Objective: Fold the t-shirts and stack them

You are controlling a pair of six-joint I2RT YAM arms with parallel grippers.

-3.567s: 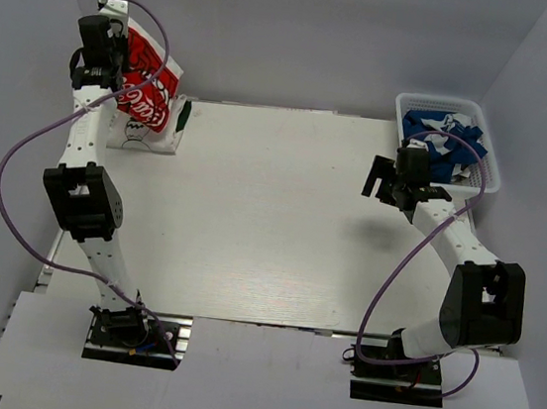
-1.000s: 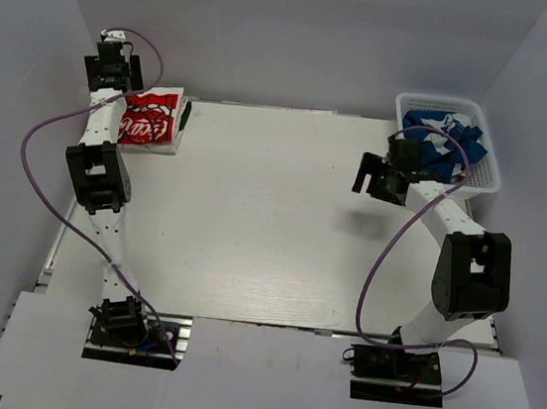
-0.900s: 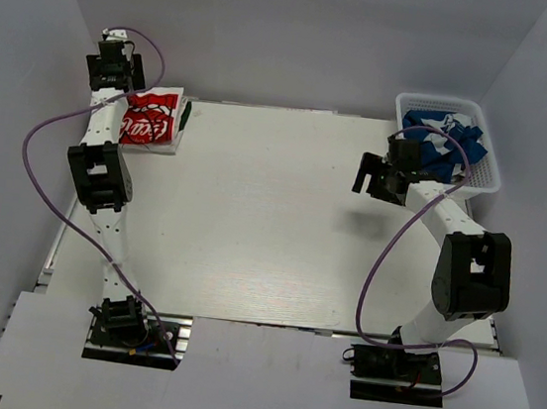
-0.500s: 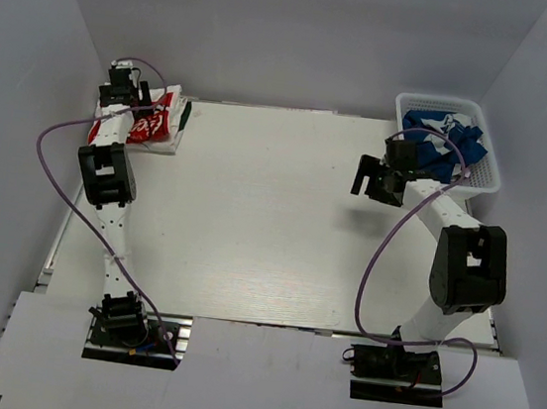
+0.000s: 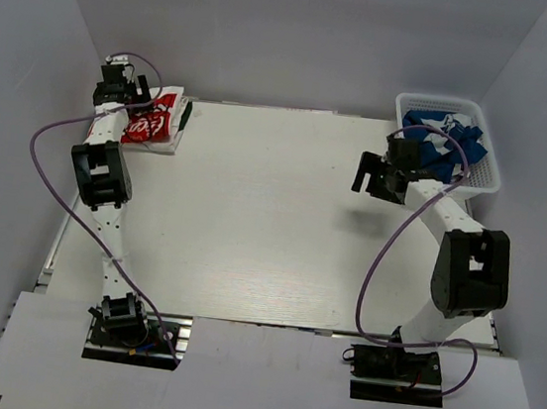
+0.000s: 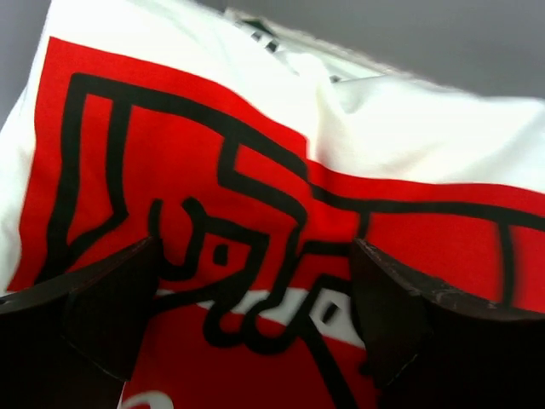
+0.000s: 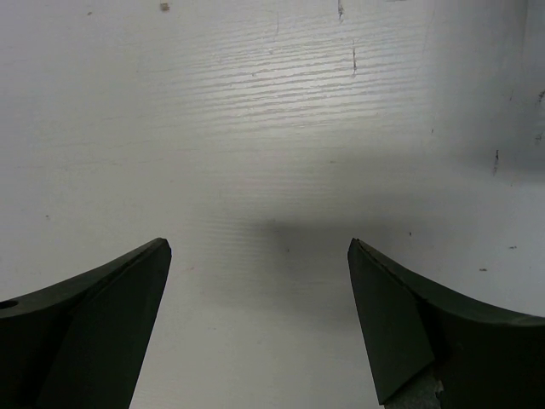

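1. T-shirts: the red shirt (image 5: 154, 120), white with a red graphic, lies folded at the far left corner of the tabletop (image 5: 271, 224). The blue shirt (image 5: 447, 136) sits crumpled in the basket (image 5: 403, 103) at the far right.
2. The left hand (image 6: 254, 247) hovers close over the red print, spread wide and gripping nothing.
3. The right hand (image 7: 255, 243) hangs over bare tabletop just beside the basket, also spread wide and empty.
4. The red shirt looks finished, so fetching the blue shirt is probably the step in hand.
5. The left hand should rise straight up so it does not snag the cloth and spoil the fold.
6. The right hand should reach over the basket's rim and pinch one bunch of blue cloth. It should lift high enough to clear the rim, or the light basket may drag along.
7. The blue shirt should be spread flat mid-tabletop, where both hands can likely reach to fold it.
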